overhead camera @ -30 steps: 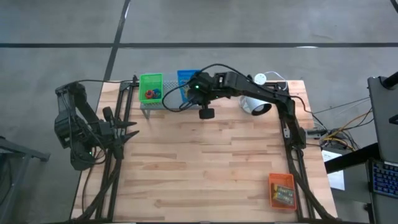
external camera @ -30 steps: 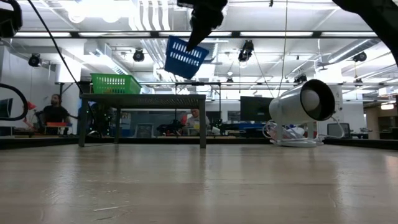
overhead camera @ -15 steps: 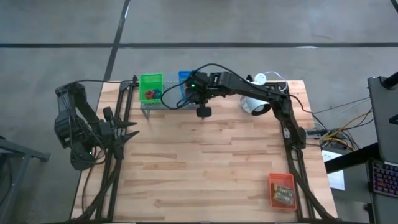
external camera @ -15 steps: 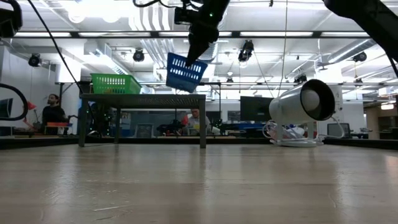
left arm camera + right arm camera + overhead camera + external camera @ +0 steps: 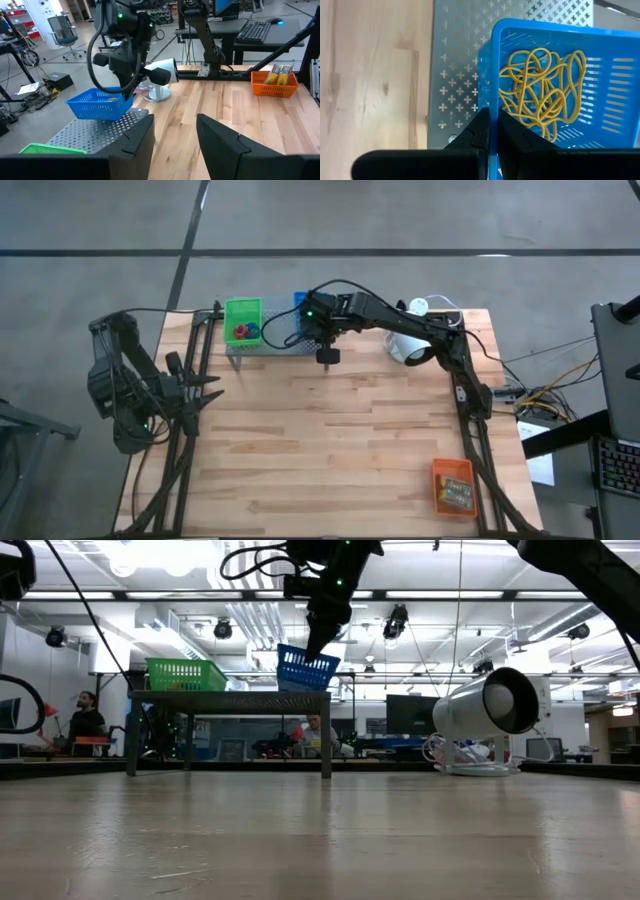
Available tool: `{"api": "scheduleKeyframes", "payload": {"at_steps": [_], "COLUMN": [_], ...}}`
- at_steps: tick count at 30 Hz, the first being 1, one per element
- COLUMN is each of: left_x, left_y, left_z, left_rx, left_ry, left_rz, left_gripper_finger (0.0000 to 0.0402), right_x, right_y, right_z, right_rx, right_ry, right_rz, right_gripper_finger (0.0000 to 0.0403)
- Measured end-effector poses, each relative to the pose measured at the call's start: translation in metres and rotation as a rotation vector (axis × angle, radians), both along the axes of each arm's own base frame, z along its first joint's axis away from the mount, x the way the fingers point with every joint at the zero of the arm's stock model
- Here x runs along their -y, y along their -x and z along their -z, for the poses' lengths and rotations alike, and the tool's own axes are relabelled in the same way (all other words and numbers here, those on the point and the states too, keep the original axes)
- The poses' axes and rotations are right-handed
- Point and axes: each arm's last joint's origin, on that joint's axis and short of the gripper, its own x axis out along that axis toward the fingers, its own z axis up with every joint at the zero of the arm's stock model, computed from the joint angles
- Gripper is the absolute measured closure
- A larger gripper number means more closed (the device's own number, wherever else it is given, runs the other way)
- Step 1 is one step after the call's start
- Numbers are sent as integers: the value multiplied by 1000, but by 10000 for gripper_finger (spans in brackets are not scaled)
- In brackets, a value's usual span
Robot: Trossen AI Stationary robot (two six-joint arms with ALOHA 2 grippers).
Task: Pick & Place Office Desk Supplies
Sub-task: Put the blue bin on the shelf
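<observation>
Rubber bands, thin and yellow, lie tangled inside the blue tray, which the right gripper pinches by its near wall, fingers shut tight on the plastic rim. In the overhead picture this gripper sits at upper centre, over the grey perforated shelf. From table height the blue tray hangs tilted, its lower edge at or just above the shelf top, beside the green tray. The green tray holds small red and blue loops. An orange tray with two card boxes sits at lower right. The left gripper waits at the left table edge, fingers partly apart and empty. A white lamp stands near the shelf.
</observation>
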Motion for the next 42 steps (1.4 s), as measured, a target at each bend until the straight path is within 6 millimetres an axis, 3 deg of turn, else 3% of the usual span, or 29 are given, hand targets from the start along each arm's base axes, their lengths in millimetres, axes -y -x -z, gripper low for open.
{"api": "scheduleKeyframes", "payload": {"at_steps": [8, 29, 42], "left_x": [0, 0, 0], "left_y": [0, 0, 0], "left_z": [0, 0, 0], "left_rx": [0, 0, 0], "left_ry": [0, 0, 0], "left_rz": [0, 0, 0], "left_gripper_finger": [249, 249, 249], "right_x": [1, 0, -2], "right_y": [-1, -2, -3], "right_z": [17, 17, 11], "right_rx": [-45, -19, -2], "right_ry": [-11, -43, -47], "right_rz": [-12, -28, -26], "right_gripper_finger": [390, 389, 310]}}
